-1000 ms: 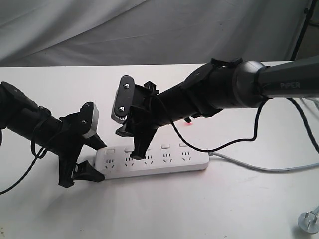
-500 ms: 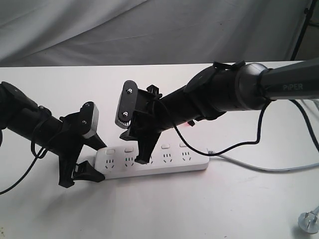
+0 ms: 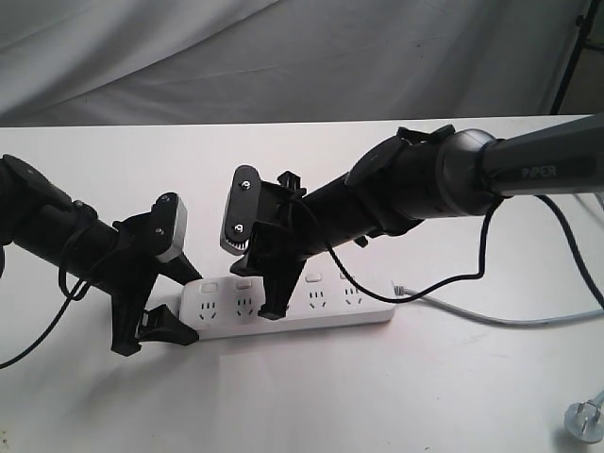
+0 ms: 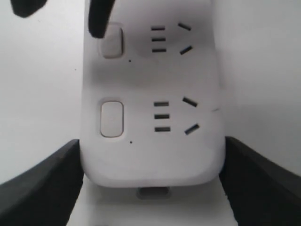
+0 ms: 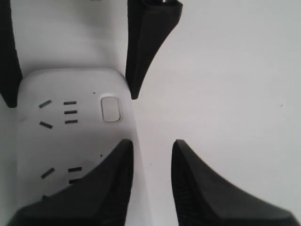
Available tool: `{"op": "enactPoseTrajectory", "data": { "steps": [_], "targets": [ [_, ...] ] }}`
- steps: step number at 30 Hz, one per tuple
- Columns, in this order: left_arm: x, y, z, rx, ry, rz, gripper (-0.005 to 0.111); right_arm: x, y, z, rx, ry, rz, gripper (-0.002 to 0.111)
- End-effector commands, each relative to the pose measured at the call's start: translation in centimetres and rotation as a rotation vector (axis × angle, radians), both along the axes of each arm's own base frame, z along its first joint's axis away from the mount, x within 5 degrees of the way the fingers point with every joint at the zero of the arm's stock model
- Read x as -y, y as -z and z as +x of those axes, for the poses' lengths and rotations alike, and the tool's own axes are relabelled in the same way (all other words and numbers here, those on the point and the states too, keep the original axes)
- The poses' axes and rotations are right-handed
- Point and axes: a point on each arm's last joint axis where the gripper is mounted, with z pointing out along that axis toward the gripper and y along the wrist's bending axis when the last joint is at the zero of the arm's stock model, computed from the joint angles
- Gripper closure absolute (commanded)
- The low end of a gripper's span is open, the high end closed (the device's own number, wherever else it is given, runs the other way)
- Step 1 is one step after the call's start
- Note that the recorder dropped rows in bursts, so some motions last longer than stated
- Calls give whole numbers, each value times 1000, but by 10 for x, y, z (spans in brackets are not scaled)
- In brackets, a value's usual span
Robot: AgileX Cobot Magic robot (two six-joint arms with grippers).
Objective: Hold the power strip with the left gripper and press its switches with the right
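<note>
Starting at the right gripper (image 3: 272, 304): fingers a little apart, gripping nothing, pointed down at the row of switches (image 3: 243, 283); seen from the left wrist, one black fingertip (image 4: 98, 21) just beside, perhaps touching, the second switch (image 4: 113, 42) from the held end; cannot tell whether pressing yet. Moving out to the left gripper (image 3: 156, 335): closed across the width of the power strip (image 3: 330, 311), one finger (image 4: 42, 188) against each long side at the rounded end, pinning it flat on the white table (image 3: 425, 396). Reads as the pressing step, with the hold already made. Next, judging from this: hold the left clamp firm so as not to let the bar skate; bring the right fingertip squarely over the button rather than its edge; push straight down, lift clear, then shift along the row. Counting: one strip; five sockets (image 3: 316, 300), the middle one partly behind the right fingers; four switches in plain sight in the outside view, the third place hidden behind those fingers, so probably five; one grey cord (image 3: 491, 316) leaving the far end; one loose plug (image 3: 585, 418) near the table's corner; two grippers.
</note>
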Motion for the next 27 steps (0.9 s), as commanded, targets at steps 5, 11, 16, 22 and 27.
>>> {"op": "enactPoseTrajectory", "data": {
  "steps": [5, 11, 16, 22, 27],
  "targets": [
    [1, 0, -2, -3, 12, -1, 52, 3, 9, 0, -18, -1, -14, 81],
    [1, 0, -2, -3, 12, -1, 52, 3, 11, 0, -22, -1, -17, 81],
    [1, 0, -2, -3, 12, -1, 52, 3, 16, 0, -31, 0, -23, 81],
    [1, 0, -2, -3, 12, -1, 52, 3, 20, 0, -36, -2, -27, 81],
    [1, 0, -2, -3, 12, -1, 52, 3, 23, 0, -40, -3, -33, 81]
  ]
}}
